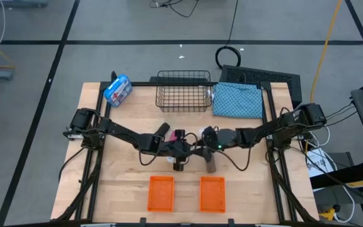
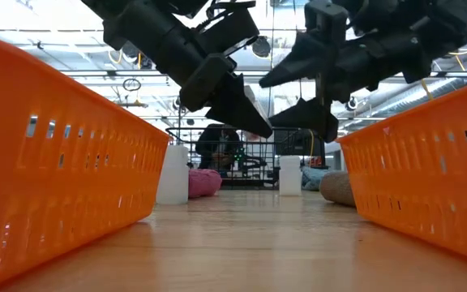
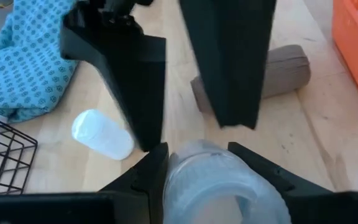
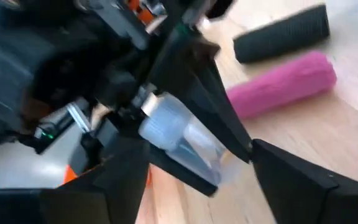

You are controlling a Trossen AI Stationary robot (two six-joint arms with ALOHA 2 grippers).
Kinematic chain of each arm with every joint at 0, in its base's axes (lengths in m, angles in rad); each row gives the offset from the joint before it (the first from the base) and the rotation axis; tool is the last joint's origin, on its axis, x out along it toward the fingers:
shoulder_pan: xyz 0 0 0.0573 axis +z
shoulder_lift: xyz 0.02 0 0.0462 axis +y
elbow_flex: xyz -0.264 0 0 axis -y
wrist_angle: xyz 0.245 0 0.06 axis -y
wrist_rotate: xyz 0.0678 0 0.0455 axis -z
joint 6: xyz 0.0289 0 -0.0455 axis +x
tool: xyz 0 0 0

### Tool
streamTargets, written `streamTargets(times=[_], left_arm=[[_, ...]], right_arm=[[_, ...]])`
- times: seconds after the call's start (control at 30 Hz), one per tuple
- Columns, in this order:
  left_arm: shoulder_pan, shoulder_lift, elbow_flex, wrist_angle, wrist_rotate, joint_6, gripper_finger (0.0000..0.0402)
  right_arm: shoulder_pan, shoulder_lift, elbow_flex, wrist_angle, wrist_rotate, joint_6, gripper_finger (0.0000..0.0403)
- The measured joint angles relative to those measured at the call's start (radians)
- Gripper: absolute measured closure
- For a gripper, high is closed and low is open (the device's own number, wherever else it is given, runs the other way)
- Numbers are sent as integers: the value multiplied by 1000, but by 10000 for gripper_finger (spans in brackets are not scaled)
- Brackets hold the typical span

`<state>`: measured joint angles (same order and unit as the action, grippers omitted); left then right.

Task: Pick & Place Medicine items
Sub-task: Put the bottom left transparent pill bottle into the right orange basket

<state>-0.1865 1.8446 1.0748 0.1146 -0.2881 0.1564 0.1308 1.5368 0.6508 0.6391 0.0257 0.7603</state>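
Note:
My left gripper (image 1: 184, 150) is at mid-table, shut on a small white bottle (image 3: 207, 180) that is held above the wood. My right gripper (image 4: 201, 152) is open and faces it. Its two fingers (image 3: 132, 81) stand just beyond the bottle, and I see no touch. Two more white bottles (image 2: 173, 174) (image 2: 290, 174) stand upright on the table. The pink piece (image 4: 284, 84) and the black piece (image 4: 281, 34) lie side by side on the wood. The brown piece (image 3: 278, 71) lies toward the near right. My left gripper pinches the white bottle by its round sides (image 3: 176, 165) between its two fingers. The fingers come slanting down from the table's left. The bottle is lifted clear of the table and lies between the fingers.
Two orange baskets (image 1: 161, 192) (image 1: 212, 192) sit at the near edge. A wire basket (image 1: 183, 90) stands at the far middle, the blue patterned cloth (image 1: 238, 99) to its right, and a blue-and-white package (image 1: 118, 90) at the far left.

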Motion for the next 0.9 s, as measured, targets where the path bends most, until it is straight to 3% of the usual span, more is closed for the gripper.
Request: streamTargets(times=[0.37, 0.5, 0.9], left_arm=[[1, 2, 0, 57, -24, 53, 250], [1, 2, 0, 52, -87, 88, 251], [3, 2, 0, 68, -91, 103, 251]], right_arm=[[14, 16, 1, 21, 23, 14, 58], [15, 16, 1, -39, 22, 37, 50], [15, 16, 17, 4, 77, 94, 49]])
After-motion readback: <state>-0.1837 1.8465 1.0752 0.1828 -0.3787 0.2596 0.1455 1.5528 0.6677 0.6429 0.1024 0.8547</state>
